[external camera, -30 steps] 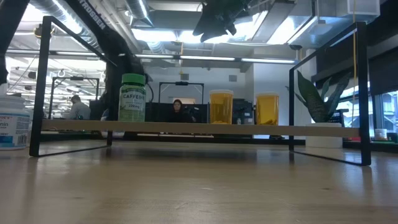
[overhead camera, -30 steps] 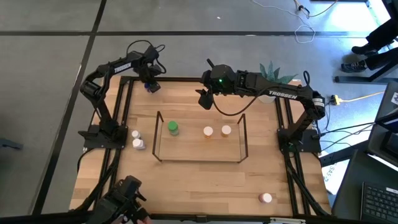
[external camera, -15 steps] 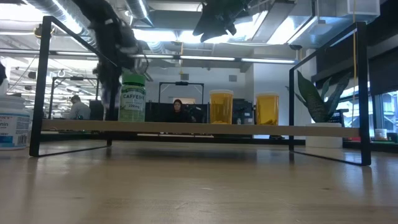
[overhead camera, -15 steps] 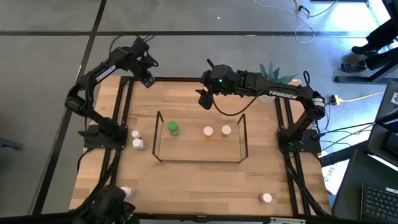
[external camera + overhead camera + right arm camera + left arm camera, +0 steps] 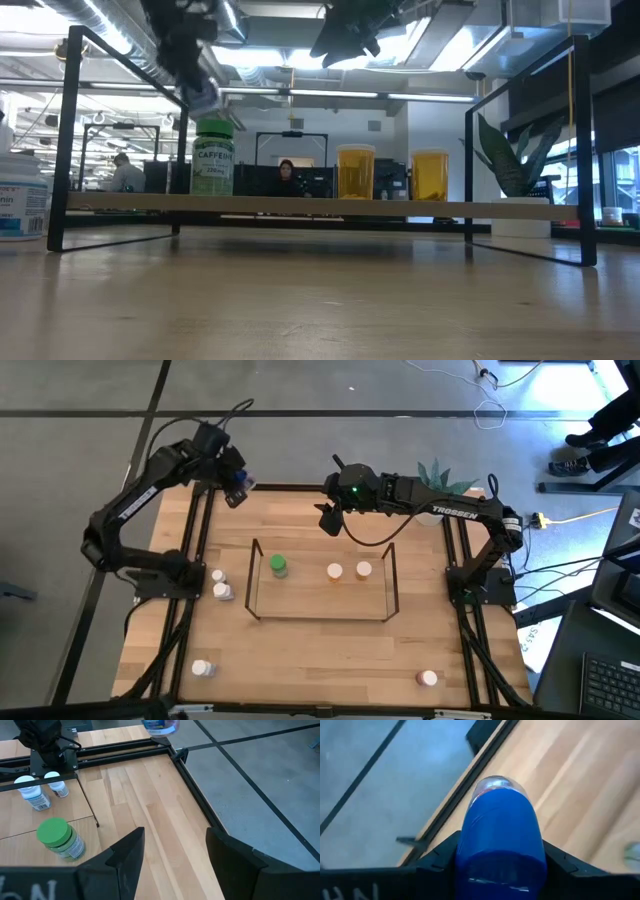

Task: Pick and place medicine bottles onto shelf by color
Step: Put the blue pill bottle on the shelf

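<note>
- While the left gripper [image 5: 235, 482] clenches a blue bottle [image 5: 500, 840] beyond the shelf [image 5: 322, 618], it should travel level.
- Right gripper [image 5: 328, 520], fingers apart, hangs behind the shelf.
- Set it apart from the green-capped bottle [image 5: 278, 566].

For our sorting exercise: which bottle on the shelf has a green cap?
The green-capped bottle at the shelf's left end; the other two bottles there have pale caps and amber bodies.

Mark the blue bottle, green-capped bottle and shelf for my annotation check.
blue bottle [image 5: 500, 840], left wrist view, its blue side.
green-capped bottle [image 5: 278, 565], high view, its cap.
shelf [image 5: 300, 206], low view, its wooden front edge.
</note>
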You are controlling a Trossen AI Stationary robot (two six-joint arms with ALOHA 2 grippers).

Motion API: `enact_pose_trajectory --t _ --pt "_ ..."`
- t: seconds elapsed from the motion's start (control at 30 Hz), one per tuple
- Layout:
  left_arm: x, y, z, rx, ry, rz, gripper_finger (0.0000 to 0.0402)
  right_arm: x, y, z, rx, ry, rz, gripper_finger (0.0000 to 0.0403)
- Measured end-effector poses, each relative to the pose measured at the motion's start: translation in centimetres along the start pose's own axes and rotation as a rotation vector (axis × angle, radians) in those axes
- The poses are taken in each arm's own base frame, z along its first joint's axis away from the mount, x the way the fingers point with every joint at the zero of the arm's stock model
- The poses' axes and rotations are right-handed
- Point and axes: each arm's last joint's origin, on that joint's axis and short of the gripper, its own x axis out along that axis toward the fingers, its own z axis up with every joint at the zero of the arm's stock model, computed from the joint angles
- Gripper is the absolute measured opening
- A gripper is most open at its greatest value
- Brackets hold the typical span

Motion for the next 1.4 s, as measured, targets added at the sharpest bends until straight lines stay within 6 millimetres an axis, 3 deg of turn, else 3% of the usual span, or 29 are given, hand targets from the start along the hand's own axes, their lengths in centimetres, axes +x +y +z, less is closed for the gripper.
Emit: enact_pose_trajectory --t 0.4,0.7,0.9,1.1,1.27,1.4 --pt "-2.7 -7.4 1.0 0.080 -0.134 -0.222 0.0165 0.0 0.0 0.1 0.001 -0.008 0.000 0.0213" --pt "-3.8 -11.0 2.1 0.117 -0.185 -0.283 0.0165 -0.3 0.0 0.1 -0.032 -0.002 0.017 0.0213" --pt "-5.1 -12.7 4.4 0.168 -0.184 -0.312 0.0165 -2.7 0.7 0.7 -0.127 -0.060 0.229 0.0213" --pt "-5.7 -14.0 6.5 0.232 -0.079 -0.275 0.0165 -6.2 0.6 1.1 -0.144 -0.090 0.258 0.0213" --pt "-5.2 -15.4 8.1 0.275 -0.007 -0.278 0.0165 -8.4 1.0 1.1 -0.154 -0.103 0.314 0.0213" --pt "-4.3 -16.8 8.7 0.316 0.033 -0.309 0.0165 -8.8 1.4 0.8 -0.162 -0.078 0.344 0.0213"
